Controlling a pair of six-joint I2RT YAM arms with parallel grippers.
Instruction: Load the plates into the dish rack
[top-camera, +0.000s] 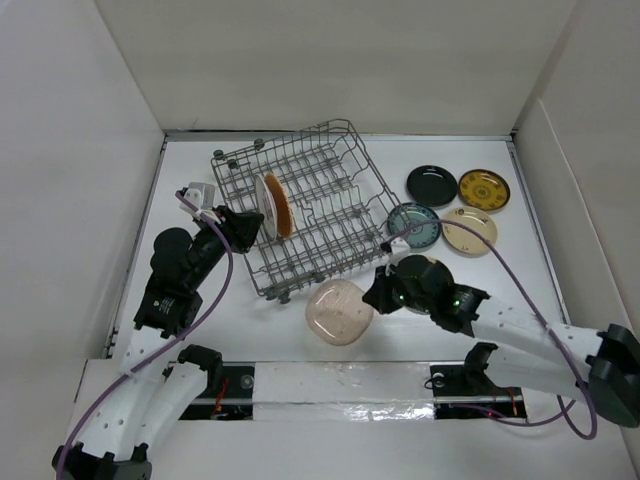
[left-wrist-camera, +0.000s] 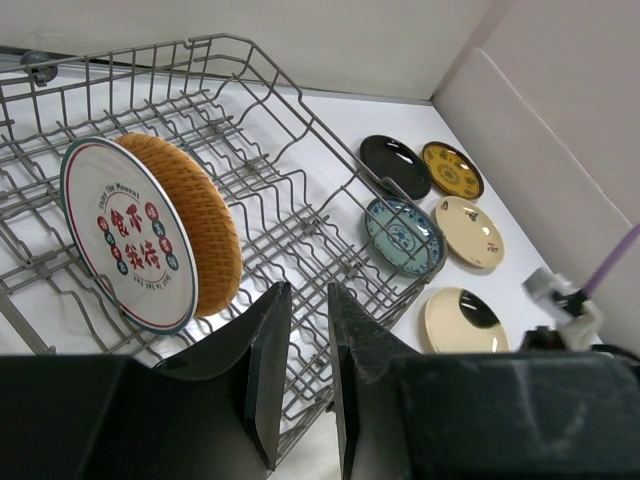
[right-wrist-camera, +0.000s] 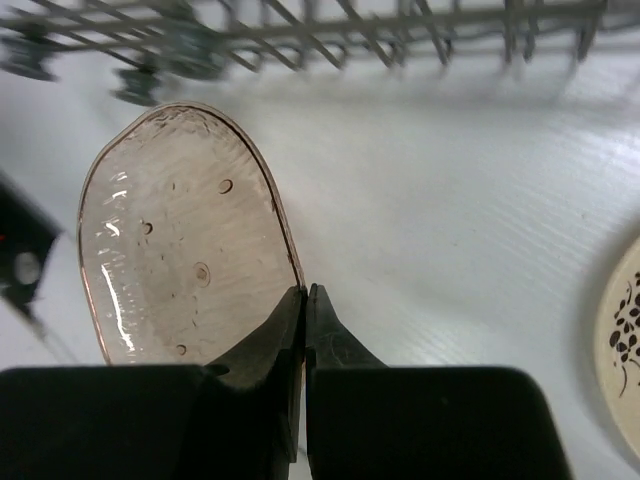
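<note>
The grey wire dish rack (top-camera: 330, 180) stands mid-table, and a whitish plate (top-camera: 266, 208) and an orange plate (top-camera: 281, 205) stand upright in its tines. My right gripper (top-camera: 372, 296) is shut on the rim of a pinkish plate (top-camera: 339, 311) in front of the rack; the right wrist view shows the fingertips (right-wrist-camera: 290, 310) pinching that rim (right-wrist-camera: 180, 240). My left gripper (top-camera: 245, 222) sits at the rack's left side, open with a narrow gap and empty (left-wrist-camera: 308, 290). The whitish plate (left-wrist-camera: 130, 235) and orange plate (left-wrist-camera: 205, 225) stand just ahead of it.
Right of the rack lie a black plate (top-camera: 431, 184), a yellow patterned plate (top-camera: 484, 189), a teal plate (top-camera: 413, 226) and a cream plate (top-camera: 468, 231). White walls close in the table on the left, back and right.
</note>
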